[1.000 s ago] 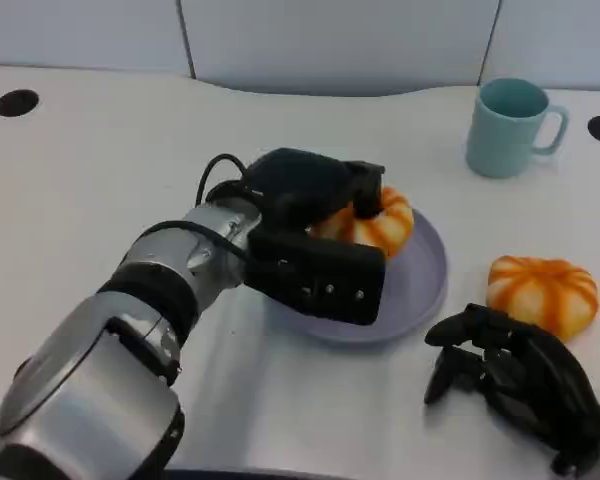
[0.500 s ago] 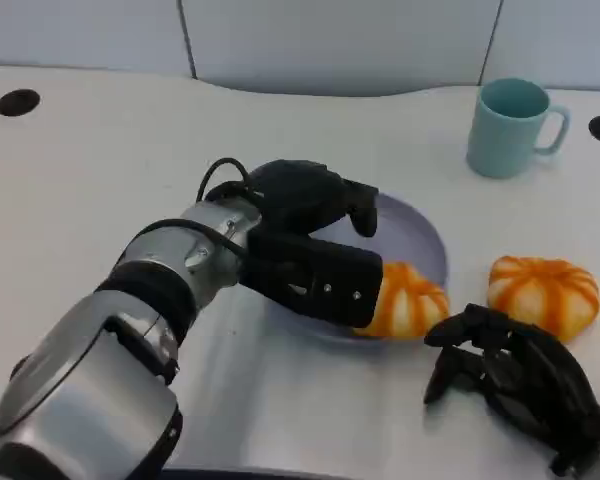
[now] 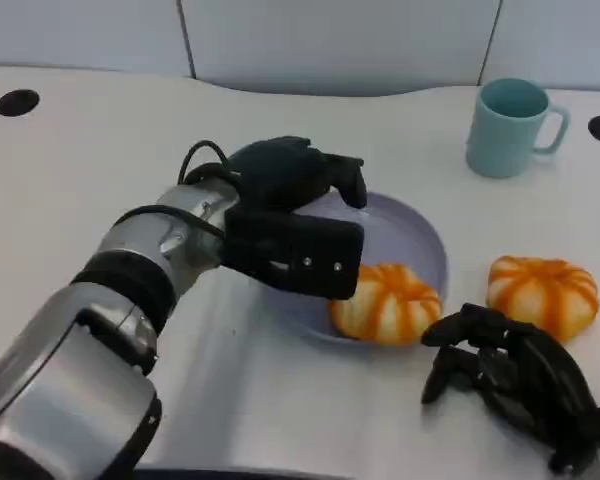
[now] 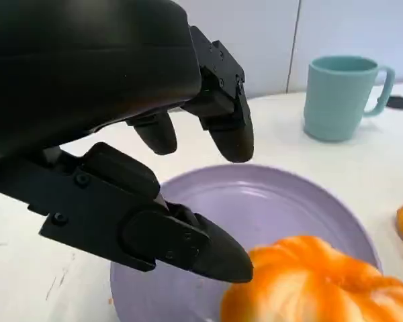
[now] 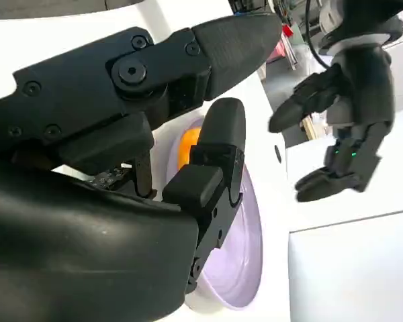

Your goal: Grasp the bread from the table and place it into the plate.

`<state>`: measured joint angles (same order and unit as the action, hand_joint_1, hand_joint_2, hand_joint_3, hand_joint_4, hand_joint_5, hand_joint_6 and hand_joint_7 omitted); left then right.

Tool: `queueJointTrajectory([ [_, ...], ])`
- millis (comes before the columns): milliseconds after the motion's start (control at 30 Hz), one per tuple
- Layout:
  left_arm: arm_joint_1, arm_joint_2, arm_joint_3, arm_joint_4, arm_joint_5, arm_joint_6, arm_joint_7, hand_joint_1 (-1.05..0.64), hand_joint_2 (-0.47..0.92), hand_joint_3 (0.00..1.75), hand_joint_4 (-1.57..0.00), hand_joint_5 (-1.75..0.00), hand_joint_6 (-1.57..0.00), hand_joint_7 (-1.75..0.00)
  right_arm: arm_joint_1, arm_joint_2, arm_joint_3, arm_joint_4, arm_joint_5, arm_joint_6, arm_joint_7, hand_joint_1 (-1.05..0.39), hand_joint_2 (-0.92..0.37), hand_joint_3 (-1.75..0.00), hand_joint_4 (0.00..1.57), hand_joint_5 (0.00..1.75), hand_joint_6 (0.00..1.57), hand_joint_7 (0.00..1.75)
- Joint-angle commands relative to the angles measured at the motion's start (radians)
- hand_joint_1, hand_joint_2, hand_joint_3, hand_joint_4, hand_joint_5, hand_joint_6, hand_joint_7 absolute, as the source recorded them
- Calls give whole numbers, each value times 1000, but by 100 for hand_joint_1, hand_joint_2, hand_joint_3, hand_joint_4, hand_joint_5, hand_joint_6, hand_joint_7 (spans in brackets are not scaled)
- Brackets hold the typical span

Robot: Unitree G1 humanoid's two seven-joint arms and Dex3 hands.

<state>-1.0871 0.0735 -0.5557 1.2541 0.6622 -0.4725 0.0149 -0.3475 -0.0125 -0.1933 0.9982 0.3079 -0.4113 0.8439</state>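
An orange-and-white striped bread (image 3: 385, 303) lies in the lavender plate (image 3: 405, 232), against its near rim. My left hand (image 3: 290, 215) hovers over the plate's left side, fingers spread and holding nothing. In the left wrist view the left hand (image 4: 121, 134) is above the plate (image 4: 269, 208), with the bread (image 4: 302, 285) just past the thumb. A second striped bread (image 3: 542, 293) sits on the table right of the plate. My right hand (image 3: 515, 385) rests near the table's front edge, empty, with fingers apart. The right wrist view shows the right hand (image 5: 121, 201), the plate (image 5: 245, 241) and the left hand (image 5: 346, 100).
A teal mug (image 3: 510, 125) stands at the back right, also visible as the mug (image 4: 342, 97) in the left wrist view. Two dark holes (image 3: 18, 102) mark the white table's far corners. A grey wall panel runs along the back.
The left hand has let go of the bread. The bread dropped from over the plate's far side to its near rim, and the hand drew back to the left.
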Motion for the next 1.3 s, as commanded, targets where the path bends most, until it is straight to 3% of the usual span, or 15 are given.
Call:
queueJointTrajectory([
  [33, 0, 44, 36, -27, -28, -22, 1, -83, 92, 11, 0, -116, -15, -96, 25, -11, 0, 9, -7, 15, -7, -48, -92, -6, 66, 145, 76, 89],
  [200, 22, 70, 84, -45, -73, -60, -5, -83, 92, 16, 0, -116, -2, -116, 25, -12, 2, 10, -18, 0, -19, -49, -92, -7, 65, 145, 76, 90],
  [367, 78, 95, 185, -72, -197, -120, -83, -84, 92, 21, 0, -117, 0, -122, 20, -8, -6, 24, -6, 14, -11, -50, -92, -6, 66, 145, 77, 90],
  [533, 156, 118, 299, -127, -353, -172, -206, -83, 92, 21, 0, -147, 0, -123, 24, -12, -3, 14, -10, 21, -12, -50, -92, -6, 66, 144, 76, 89],
  [733, 297, 137, 415, -270, -529, -244, -315, -78, 92, 24, -5, -154, -8, -119, 24, -16, -10, 14, -1, 27, -4, -51, -92, -7, 67, 143, 76, 88],
  [1000, 521, 132, 519, -579, -774, -109, -485, -77, 92, 24, -19, -163, -24, -113, 21, -31, -12, 12, -1, 37, 4, -52, -92, -9, 65, 142, 78, 81],
  [1100, 591, 134, 538, -669, -819, -62, -508, -74, 92, 23, -21, -173, -24, -122, 25, -37, -3, -1, -16, 44, -20, -53, -92, -11, 64, 142, 78, 82],
  [1300, 746, 117, 585, -821, -888, -4, -498, -68, 92, 22, -27, -175, -20, -157, 20, -36, -4, 1, -17, 59, -36, -53, -92, -10, 65, 142, 79, 82],
])
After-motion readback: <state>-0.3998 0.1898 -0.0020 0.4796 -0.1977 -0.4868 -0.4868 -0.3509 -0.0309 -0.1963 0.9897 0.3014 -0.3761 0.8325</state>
